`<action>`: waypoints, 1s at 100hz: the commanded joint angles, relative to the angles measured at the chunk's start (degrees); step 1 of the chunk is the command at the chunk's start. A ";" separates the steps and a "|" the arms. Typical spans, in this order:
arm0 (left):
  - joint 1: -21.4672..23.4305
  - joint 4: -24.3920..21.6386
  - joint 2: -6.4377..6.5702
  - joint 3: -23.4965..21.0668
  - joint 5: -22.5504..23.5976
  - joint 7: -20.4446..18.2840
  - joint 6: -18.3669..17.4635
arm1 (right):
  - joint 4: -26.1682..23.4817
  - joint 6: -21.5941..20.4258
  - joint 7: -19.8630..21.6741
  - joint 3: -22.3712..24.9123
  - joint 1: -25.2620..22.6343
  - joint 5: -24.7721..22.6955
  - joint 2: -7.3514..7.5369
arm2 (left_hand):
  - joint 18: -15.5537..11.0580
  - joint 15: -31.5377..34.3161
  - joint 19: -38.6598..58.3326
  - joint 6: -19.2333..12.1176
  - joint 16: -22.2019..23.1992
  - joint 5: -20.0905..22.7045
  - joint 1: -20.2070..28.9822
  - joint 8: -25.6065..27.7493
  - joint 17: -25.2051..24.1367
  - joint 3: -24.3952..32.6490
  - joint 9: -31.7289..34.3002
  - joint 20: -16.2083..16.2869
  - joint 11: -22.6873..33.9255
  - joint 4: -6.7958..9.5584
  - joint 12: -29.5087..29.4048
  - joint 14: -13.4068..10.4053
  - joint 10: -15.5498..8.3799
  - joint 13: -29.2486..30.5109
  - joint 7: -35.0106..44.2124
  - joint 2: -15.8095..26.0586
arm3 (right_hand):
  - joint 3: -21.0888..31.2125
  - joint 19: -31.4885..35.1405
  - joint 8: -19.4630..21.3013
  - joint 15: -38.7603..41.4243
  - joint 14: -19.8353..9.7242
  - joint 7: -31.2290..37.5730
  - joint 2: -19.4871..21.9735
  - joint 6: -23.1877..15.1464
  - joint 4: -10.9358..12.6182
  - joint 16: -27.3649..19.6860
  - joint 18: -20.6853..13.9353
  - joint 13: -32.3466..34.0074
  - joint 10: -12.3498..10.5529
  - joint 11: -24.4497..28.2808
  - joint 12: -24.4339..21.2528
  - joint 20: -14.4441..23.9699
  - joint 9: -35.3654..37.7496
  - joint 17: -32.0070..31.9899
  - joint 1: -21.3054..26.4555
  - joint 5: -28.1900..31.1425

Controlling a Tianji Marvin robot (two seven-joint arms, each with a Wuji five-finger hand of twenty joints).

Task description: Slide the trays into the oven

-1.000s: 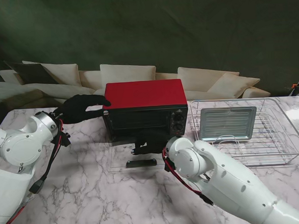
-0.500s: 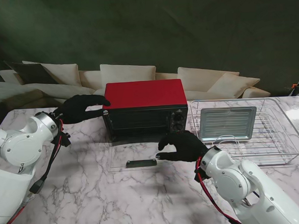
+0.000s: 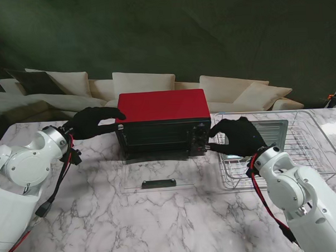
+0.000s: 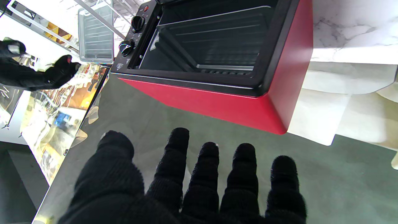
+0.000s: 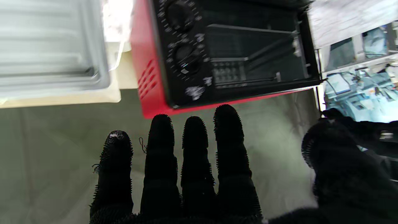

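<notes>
Fingers spread, right hand (image 3: 238,136) (empty) partly hides tray (image 3: 256,138); left hand (image 3: 94,120) flat against oven (image 3: 163,122).

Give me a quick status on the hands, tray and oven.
Left hand open beside oven. Right hand open, over the rack. Tray in rack, oven door down.

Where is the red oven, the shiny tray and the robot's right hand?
red oven (image 3: 162,105): stand view, on its red top.
shiny tray (image 3: 270,128): stand view, on its far edge.
right hand (image 3: 238,136): stand view, on the glove's back.
</notes>
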 commanded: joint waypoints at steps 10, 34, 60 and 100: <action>0.45 0.10 -0.22 -0.06 0.26 -0.15 -0.11 | 4.74 0.05 -0.67 0.87 6.25 -3.74 0.67 | 0.04 -0.41 -0.39 0.70 0.52 1.12 -0.53 0.57 -0.47 -1.83 1.22 0.54 -0.13 -0.99 0.43 0.32 0.49 -0.24 -0.48 2.42 | -0.19 -0.27 0.85 -3.09 -1.86 -0.71 -0.31 -3.13 1.42 -1.81 0.43 -0.80 -1.21 -2.08 -0.68 -1.37 -3.49 -0.31 0.84 -2.28; 1.72 0.13 -0.48 -0.27 0.34 1.19 0.01 | 15.21 3.93 -0.90 -2.34 15.68 -7.36 1.28 | 0.07 -0.41 -0.40 0.71 0.52 1.29 -0.49 0.59 -0.52 -1.83 1.23 0.53 -0.15 -1.00 0.43 0.42 0.61 -0.26 -0.42 2.39 | 6.21 -4.05 -1.37 -9.79 -3.98 -2.55 -8.93 -2.58 1.12 -6.28 -0.79 -3.87 -2.61 -6.21 -4.50 -4.94 -11.44 -1.93 -0.24 -12.46; 2.98 -0.42 -0.98 0.96 -0.79 3.42 0.00 | 25.05 7.58 0.84 -6.63 23.45 -11.17 2.32 | 0.22 -0.47 -0.45 0.95 0.50 1.39 -0.40 0.55 -0.55 -1.85 1.37 0.53 -0.27 -1.04 0.37 0.67 0.86 -0.40 -0.48 2.38 | 3.85 -9.69 -4.59 -17.07 -6.10 -4.14 -15.48 -9.27 0.48 -11.23 -2.23 -9.08 -6.73 -9.76 -6.31 -6.93 -15.06 -5.62 2.85 -18.29; 4.68 -1.52 -1.44 2.37 -1.30 5.87 -1.00 | 33.91 11.94 1.91 -10.66 28.26 -12.81 3.18 | 0.45 -0.37 -0.30 1.11 0.51 1.48 -0.29 0.51 -0.47 -1.86 1.72 0.59 -0.46 -1.10 0.33 0.88 1.03 -0.24 -0.59 2.33 | -0.46 -12.20 -5.67 -18.43 -7.62 -2.82 -16.47 -8.43 1.05 -12.47 -2.80 -8.73 -8.53 -9.64 -6.29 -7.40 -12.21 -6.35 3.68 -14.91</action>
